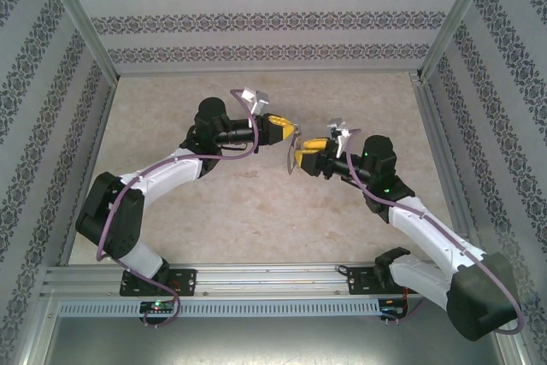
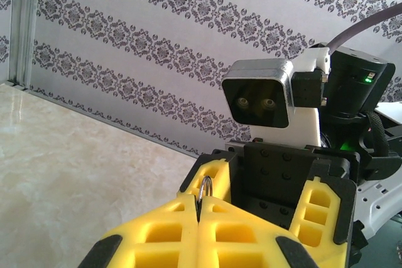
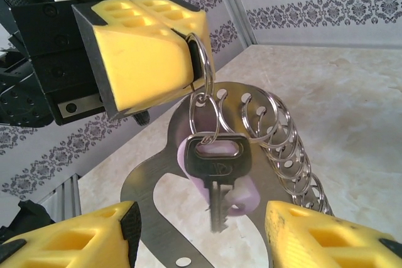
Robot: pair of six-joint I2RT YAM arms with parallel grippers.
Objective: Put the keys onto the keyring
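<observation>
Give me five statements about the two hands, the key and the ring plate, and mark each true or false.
1. The left hand is shut on a thin silver metal ring. True.
2. The right hand is shut on the silver metal key. False: its fingers stand apart, one on either side of the hanging key.
3. The key hangs from a smaller ring linked to the held one. True.
4. The grey metal plate with its row of rings lies flat on the marble-look table. False: it is up in the air between the hands.
5. A lilac plastic piece sits behind the key. True.
</observation>
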